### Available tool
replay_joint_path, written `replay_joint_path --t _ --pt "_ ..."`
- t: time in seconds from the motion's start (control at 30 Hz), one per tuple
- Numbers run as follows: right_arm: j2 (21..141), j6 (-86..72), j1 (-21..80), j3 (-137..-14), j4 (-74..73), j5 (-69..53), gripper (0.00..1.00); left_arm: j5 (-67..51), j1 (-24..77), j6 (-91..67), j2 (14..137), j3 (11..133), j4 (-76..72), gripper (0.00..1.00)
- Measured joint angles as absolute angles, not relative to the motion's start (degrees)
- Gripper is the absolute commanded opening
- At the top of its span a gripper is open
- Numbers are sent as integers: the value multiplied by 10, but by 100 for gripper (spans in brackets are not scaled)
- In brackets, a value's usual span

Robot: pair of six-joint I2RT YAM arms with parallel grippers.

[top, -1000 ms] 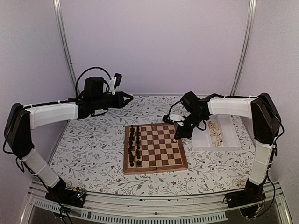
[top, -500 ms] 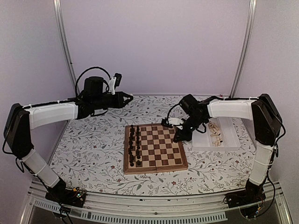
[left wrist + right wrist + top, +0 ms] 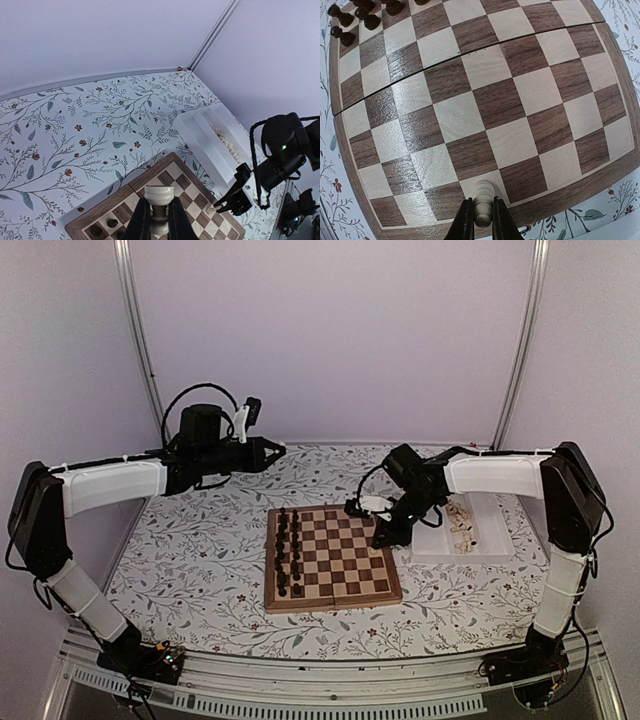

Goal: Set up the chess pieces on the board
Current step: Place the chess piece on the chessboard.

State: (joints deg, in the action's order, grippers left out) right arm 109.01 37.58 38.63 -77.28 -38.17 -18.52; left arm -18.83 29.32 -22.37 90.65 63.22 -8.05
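Top external view has the board lying mid-way on the flowered counter, with dark pieces ranked in two columns along its left side. The right hand sits low over the board's right edge, pinching a pale piece upright at a light square in the outermost row; whether it touches the wood I cannot tell. The left hand hangs high beyond the board's far-left corner, pinched on a second pale piece. More pale chess pieces lie in the white tray just beside the board's right side.
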Motion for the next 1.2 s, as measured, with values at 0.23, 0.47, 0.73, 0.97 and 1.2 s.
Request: replay_joint_path --t 0.23,0.47,0.73,0.97,1.2 --pt "1090 378 389 -772 -392 -176 29 -189 293 -224 907 632 -78 0" --pt "1089 373 391 -776 -416 -173 46 -192 293 -224 909 632 -77 0" --pt "1037 379 380 -803 -444 -186 44 -229 294 -216 933 646 -60 0" --pt "897 455 362 -754 -446 -225 44 -312 335 -129 1006 764 83 0" --pt "836 529 370 -721 -453 -229 48 -474 408 -65 1039 788 206 0"
